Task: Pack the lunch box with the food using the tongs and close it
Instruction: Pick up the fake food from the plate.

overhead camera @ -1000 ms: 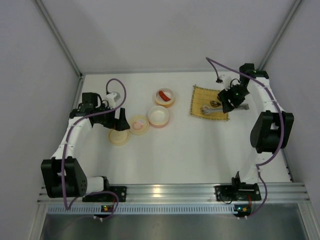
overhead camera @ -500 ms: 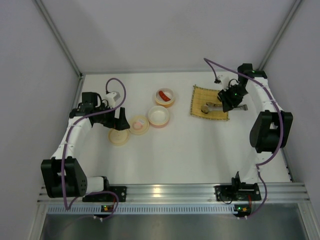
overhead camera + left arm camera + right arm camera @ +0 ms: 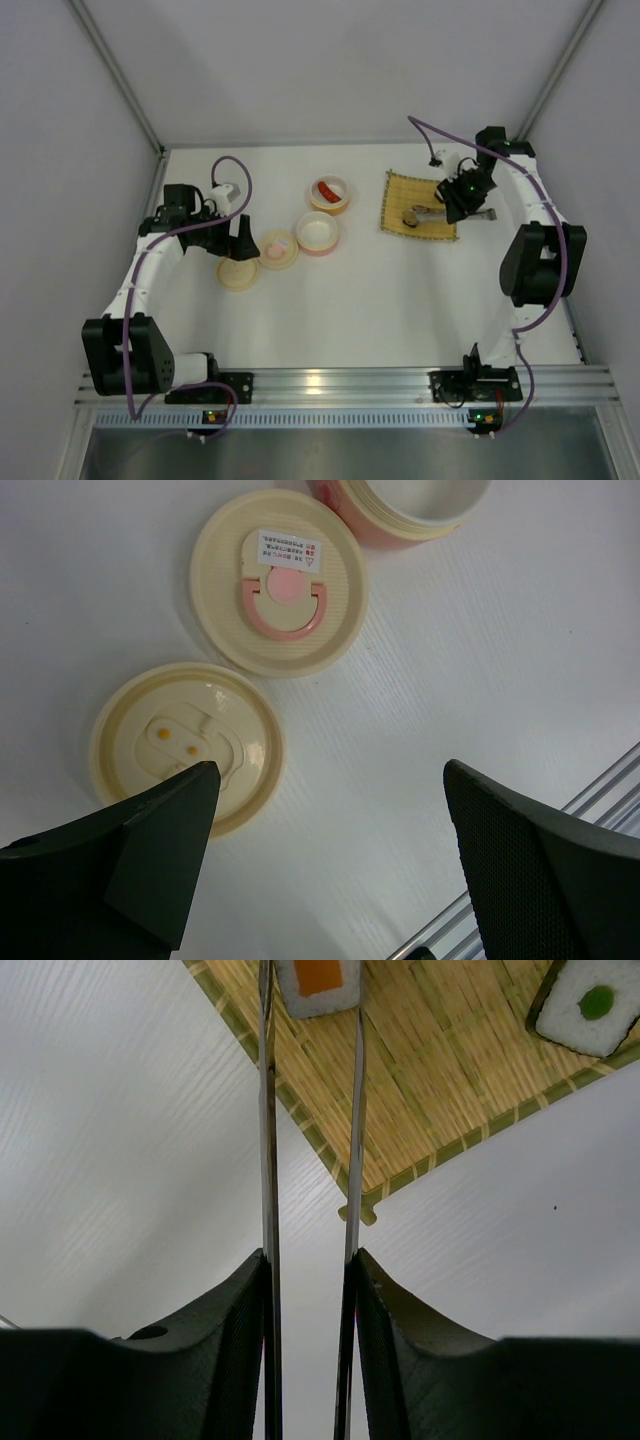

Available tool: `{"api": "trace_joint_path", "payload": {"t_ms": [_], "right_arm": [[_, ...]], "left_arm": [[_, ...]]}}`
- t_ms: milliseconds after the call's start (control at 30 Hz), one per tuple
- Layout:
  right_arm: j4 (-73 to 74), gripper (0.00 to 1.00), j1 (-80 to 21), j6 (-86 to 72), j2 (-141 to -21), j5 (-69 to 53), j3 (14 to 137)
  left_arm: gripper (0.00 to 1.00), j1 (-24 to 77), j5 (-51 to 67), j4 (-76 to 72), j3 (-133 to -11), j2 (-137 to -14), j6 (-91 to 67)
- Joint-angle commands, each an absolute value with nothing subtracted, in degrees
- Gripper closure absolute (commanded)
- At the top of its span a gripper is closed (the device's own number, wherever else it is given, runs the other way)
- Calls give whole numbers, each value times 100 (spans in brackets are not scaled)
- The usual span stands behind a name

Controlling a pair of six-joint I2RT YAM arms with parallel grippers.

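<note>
My right gripper (image 3: 310, 1260) is shut on the silver tongs (image 3: 267, 1160), one arm pressed by each finger. The tong tips sit against both sides of a sushi roll with an orange centre (image 3: 318, 982) on the bamboo mat (image 3: 430, 1080). A second roll, with a green centre (image 3: 585, 1005), lies at the mat's right corner. The red sausage (image 3: 326, 190) lies in one tier of the lunch box (image 3: 343, 200). An empty tier (image 3: 317, 232) stands beside it. My left gripper (image 3: 330, 767) hangs open over the table near two lids.
A cream lid with a pink ring handle (image 3: 280, 580) and a plain cream inner lid (image 3: 185, 742) lie flat by the left gripper. The empty tier's rim (image 3: 400, 525) shows at the top. The table's metal front rail (image 3: 600, 790) runs at the lower right.
The right gripper has squeezed the tongs narrower, bringing the arms in against the orange-centred roll. The left arm has not moved.
</note>
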State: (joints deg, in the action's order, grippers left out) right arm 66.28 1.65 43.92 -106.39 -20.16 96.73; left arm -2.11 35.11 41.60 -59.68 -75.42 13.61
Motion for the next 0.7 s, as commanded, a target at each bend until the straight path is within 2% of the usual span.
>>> {"api": "trace_joint_path", "payload": {"t_ms": [0, 433, 667], "right_arm": [[6469, 83, 97, 4386, -10169, -2206, 9747], [6881, 87, 1, 3947, -10002, -2601, 10458], [6768, 87, -1343, 3402, -9905, -2505, 10819]], "left_arm": [[2, -211, 3630, 4008, -6100, -7409, 1336], [2, -211, 3656, 3920, -6055, -7392, 1248], [2, -246, 3647, 3929, -6091, -7243, 1195]]}}
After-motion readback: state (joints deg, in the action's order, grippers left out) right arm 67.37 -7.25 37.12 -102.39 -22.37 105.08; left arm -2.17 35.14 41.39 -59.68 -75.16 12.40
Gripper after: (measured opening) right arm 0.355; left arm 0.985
